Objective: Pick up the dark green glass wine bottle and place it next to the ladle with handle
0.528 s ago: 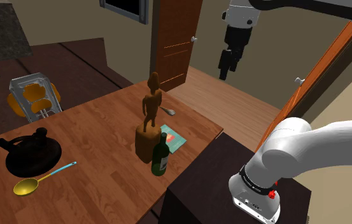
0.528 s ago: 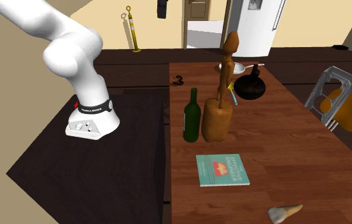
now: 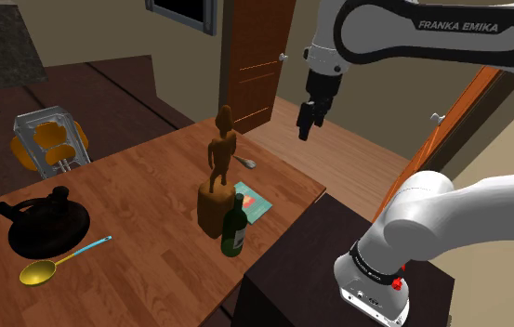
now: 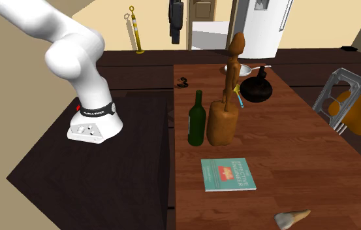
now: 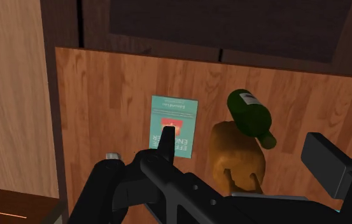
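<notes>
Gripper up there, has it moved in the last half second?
Yes. In the shoulder view the gripper has dropped lower and leftward, closer to the wooden statue.

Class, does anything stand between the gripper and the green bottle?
Nothing visible does. The open gripper hangs high in the air, and the bottle stands upright on the table. The taller brown statue stands close beside the bottle, not over it.

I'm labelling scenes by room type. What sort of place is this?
Probably a home dining room: a long brown wooden table, a grey metal-framed chair with an orange seat beside it, and a brown panelled wooden door behind.
</notes>
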Robot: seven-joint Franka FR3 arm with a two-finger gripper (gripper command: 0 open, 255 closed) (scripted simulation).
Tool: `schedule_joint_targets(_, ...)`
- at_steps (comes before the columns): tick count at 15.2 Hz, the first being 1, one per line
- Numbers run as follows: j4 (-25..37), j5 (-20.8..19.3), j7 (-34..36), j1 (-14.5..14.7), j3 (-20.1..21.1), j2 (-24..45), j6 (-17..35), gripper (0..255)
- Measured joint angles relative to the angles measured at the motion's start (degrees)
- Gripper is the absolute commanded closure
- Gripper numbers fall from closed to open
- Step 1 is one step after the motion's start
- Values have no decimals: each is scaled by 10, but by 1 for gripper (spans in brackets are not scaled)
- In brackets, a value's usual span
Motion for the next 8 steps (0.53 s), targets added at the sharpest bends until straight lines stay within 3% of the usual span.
schedule_joint_targets(8, -106, 31, 30, 25, 30, 57, 194, 0)
